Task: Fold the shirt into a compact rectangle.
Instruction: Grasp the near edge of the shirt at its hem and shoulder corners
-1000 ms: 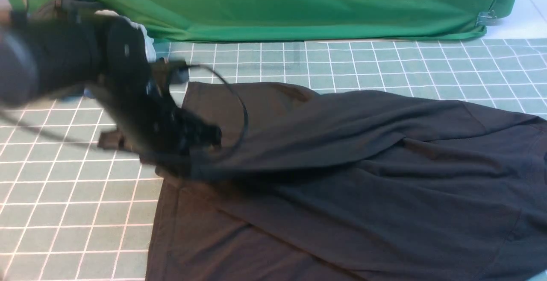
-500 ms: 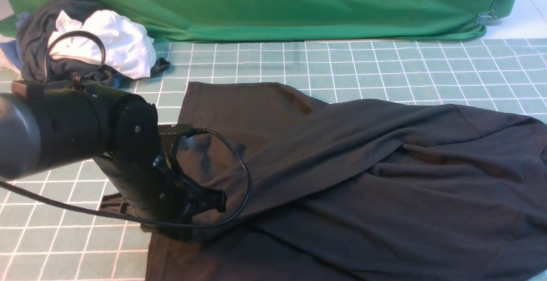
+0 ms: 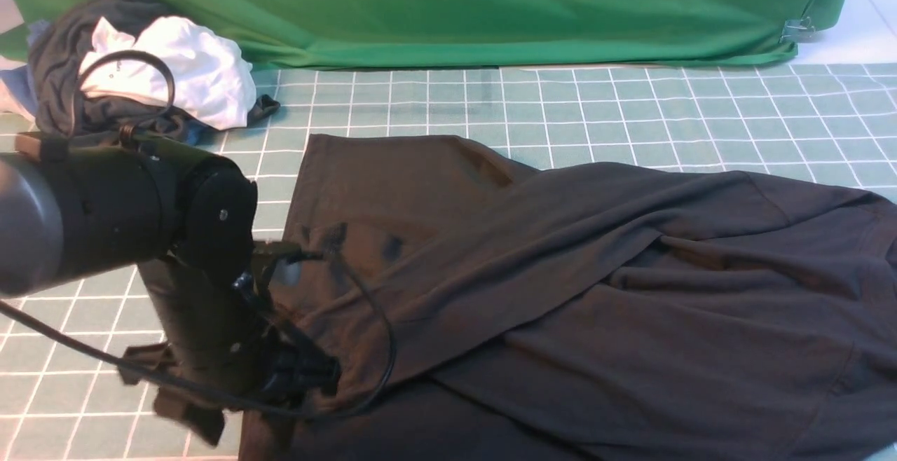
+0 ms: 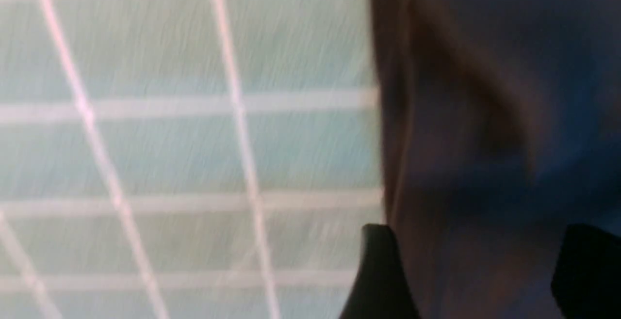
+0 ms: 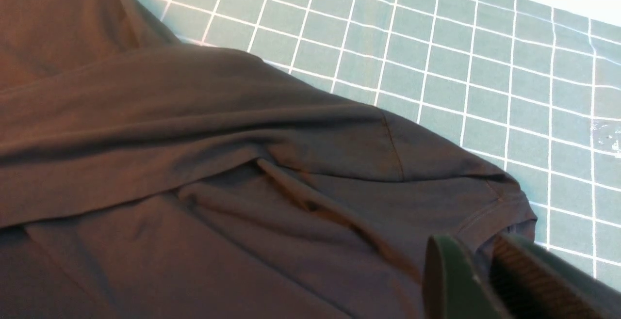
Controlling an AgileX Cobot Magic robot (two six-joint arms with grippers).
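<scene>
the shirt (image 3: 666,321) is spread over the counter (image 3: 617,111), from left of the middle out to the right edge of the front view and down past its near edge. it is dark and still loose: a long strip lies slantwise over it, smooth along the top, with creases and small ridges gathered toward the right. a squared-off flat part lies at its far left corner.

the left tool (image 4: 480,241) is down low at the shirt's left side, its two fingers spread wide, one by the shirt's edge and the other over the cloth. i see nothing gripped between them. the left arm (image 3: 210,216) reaches in from the left, with a black cable (image 3: 392,335) looping over the shirt.

the right tool (image 5: 478,248) is open only a little, a narrow gap between its blurred fingertips, over the shirt's right part and with no cloth pinched at the tips.

at the far left of the counter a white garment (image 3: 203,76) is bunched up with a dark one (image 3: 59,62). green cloth (image 3: 490,12) hangs along the back, with a clip (image 3: 799,29) near its right end.
</scene>
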